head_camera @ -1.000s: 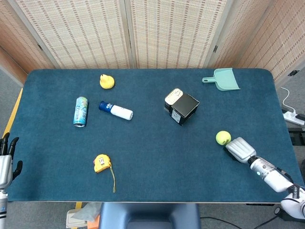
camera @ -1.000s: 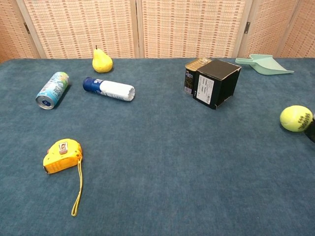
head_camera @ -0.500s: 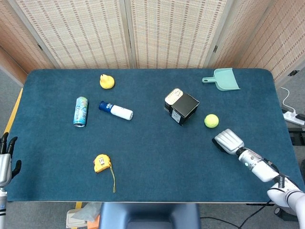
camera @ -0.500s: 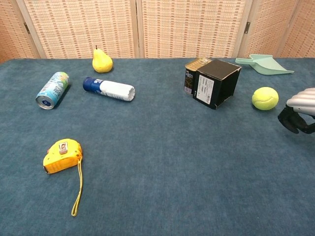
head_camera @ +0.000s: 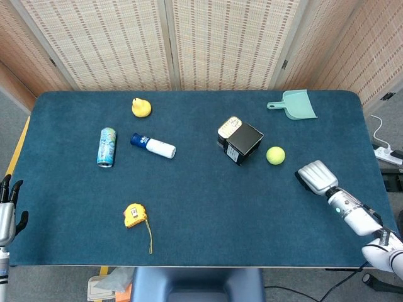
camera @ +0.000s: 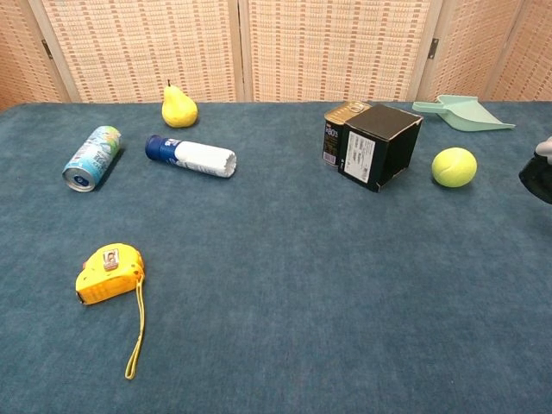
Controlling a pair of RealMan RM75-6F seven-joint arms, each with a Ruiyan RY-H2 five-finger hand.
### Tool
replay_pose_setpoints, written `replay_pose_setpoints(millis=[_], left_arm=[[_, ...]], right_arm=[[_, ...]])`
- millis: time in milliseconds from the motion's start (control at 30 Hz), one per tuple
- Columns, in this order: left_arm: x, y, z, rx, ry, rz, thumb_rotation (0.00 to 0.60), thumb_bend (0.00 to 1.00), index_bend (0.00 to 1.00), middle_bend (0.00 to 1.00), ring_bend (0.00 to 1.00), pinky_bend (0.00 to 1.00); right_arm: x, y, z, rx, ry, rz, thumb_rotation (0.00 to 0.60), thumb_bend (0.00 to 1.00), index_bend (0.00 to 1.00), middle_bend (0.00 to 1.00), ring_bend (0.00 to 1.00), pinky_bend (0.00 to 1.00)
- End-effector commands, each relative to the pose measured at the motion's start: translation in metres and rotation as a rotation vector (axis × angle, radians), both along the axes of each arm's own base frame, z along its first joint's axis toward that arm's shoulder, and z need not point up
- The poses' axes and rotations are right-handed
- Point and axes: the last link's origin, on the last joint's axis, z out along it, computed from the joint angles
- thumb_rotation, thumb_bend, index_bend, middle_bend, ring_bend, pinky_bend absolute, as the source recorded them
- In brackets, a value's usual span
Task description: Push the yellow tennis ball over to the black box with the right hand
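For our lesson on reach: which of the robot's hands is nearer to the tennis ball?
The right. The right hand lies just beyond the ball on the side away from the box, not touching it. The left hand sits at the table's far left edge.

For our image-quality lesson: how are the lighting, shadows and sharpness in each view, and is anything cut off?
Head view: even, soft light, faint shadow beside the black box, all sharp. Chest view: tennis ball crisp with a small shadow beneath; the right hand is cropped by the frame's right edge.
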Motion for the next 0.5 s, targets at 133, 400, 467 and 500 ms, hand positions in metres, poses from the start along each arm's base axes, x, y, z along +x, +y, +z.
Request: replay_pose_setpoints(millis=[133, 400, 467, 500], left_arm=[[-0.002, 0.002, 0.000, 0.002, 0.003, 0.008, 0.600, 0.40, 0.18, 0.06, 0.12, 0.37], [-0.006, 0.005, 0.002, 0.012, 0.002, 0.031, 0.600, 0.40, 0.18, 0.06, 0.12, 0.37], [-0.007, 0.006, 0.003, 0.016, 0.002, 0.036, 0.600, 0.40, 0.18, 0.06, 0.12, 0.37], [-0.008, 0.006, 0.003, 0.017, 0.002, 0.038, 0.600, 0.40, 0.18, 0.06, 0.12, 0.37]], right_arm=[[-0.002, -0.023, -0.009, -0.061, 0.001, -0.036, 0.600, 1.00, 0.73, 0.89, 0.58, 0.80], [0.001, -0.045, -0.022, -0.085, 0.011, -0.062, 0.600, 1.00, 0.73, 0.89, 0.58, 0.80], [0.004, -0.049, -0.026, -0.086, 0.013, -0.063, 0.600, 1.00, 0.73, 0.89, 0.58, 0.80], [0.005, -0.051, -0.027, -0.086, 0.013, -0.065, 0.600, 1.00, 0.73, 0.89, 0.58, 0.80]])
